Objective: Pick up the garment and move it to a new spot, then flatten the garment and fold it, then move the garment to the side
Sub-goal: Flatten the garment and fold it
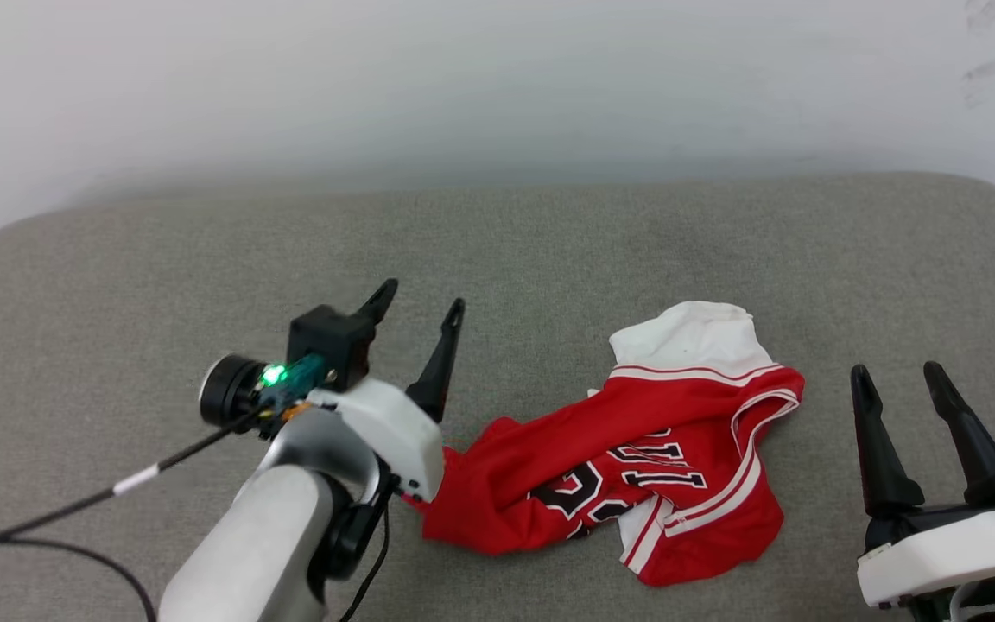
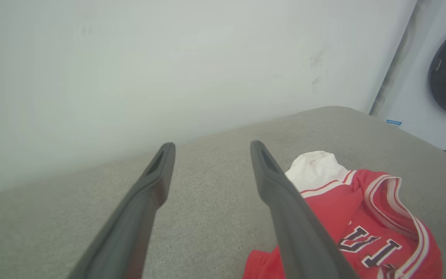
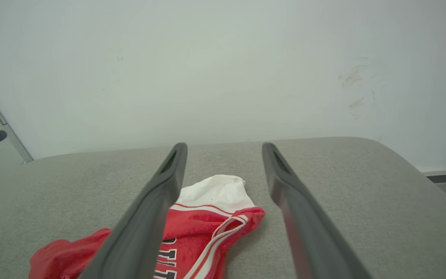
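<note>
Surface: a broad grey fabric cushion with a fine woven texture and rounded far corners. Its far edge meets the wall.
Wall: a plain white wall runs behind the whole cushion, with a few dark scuff marks on its right part.
Room beyond: in my left wrist view, past the cushion's right corner, stands a white appliance with a dark round door.
Task item: the garment is red with a white sleeve, striped trim and black lettering. It lies crumpled on the near right part of the cushion, between my two grippers. The white sleeve points toward the wall.
My left gripper: fingers spread, nothing between them. It hangs over bare cushion just left of the garment's red end. My wrist housing overlaps that end in the head view, and I cannot tell whether it touches.
My right gripper: fingers apart and empty, just right of the garment and clear of it.
Fittings on my left wrist: a lit green light, and a black cable trailing over the cushion to the left.
</note>
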You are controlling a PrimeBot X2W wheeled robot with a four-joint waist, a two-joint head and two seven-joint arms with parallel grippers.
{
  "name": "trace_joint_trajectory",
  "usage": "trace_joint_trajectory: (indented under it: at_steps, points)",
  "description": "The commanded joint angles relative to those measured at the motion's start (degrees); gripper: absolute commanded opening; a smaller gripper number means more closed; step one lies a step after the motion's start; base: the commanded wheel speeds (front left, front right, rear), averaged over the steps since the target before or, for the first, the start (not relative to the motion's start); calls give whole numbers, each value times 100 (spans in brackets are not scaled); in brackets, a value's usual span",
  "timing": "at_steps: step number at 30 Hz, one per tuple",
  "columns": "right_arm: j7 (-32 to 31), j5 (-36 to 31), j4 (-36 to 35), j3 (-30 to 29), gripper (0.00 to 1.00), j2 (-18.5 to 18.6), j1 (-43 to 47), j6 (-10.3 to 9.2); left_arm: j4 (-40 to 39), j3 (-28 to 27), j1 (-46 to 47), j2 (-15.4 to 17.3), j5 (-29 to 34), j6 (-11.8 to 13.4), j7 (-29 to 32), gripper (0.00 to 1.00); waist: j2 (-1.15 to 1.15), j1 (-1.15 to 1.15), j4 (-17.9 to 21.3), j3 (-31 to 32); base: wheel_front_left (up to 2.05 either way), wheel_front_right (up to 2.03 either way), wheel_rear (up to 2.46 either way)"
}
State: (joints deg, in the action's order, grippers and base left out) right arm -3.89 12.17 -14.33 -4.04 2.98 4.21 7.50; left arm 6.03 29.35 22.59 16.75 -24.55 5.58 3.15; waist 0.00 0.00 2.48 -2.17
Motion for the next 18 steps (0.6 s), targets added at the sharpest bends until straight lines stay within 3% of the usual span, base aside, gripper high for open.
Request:
trace_joint_trajectory:
  at_steps: [1, 5, 11, 18]
  points:
    - [9, 34, -22, 3, 100, -17, -87, -2, 37, 27, 49, -26, -10, -28, 44, 100, 0, 0, 50, -135, 0, 0, 0]
    - [71, 76, -90, 63, 100, -15, -274, -2, 463, 451, 737, -98, -129, -535, 1017, 100, 0, 0, 180, -560, 0, 0, 0]
    - [146, 98, -36, 120, 100, -16, -446, -2, 993, 819, 1139, -71, -312, -979, 1954, 100, 0, 0, 302, -904, 0, 0, 0]
    - [256, 138, 108, 182, 100, -15, -567, -2, 1575, 1440, 1369, 102, -608, -1253, 3140, 100, 0, 0, 433, -1101, 0, 0, 0]
